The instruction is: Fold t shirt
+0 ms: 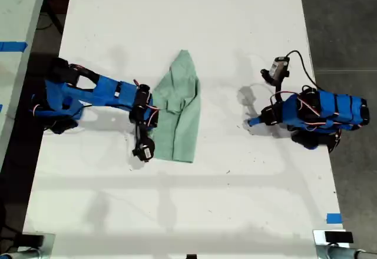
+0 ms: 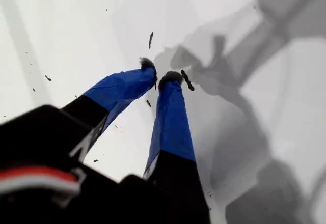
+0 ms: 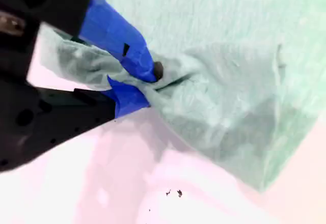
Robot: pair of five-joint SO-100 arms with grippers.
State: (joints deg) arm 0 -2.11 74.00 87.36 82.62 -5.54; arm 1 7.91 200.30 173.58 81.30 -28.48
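White table (image 1: 247, 12): 1 t shirt (image 1: 179, 109), 2 arms.

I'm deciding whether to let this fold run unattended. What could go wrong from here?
My second gripper pinches only a thin bunched edge of the t shirt, so the cloth may slip out mid-fold. My first gripper sits shut over bare table, holding nothing down, so the shirt could drag instead of folding.
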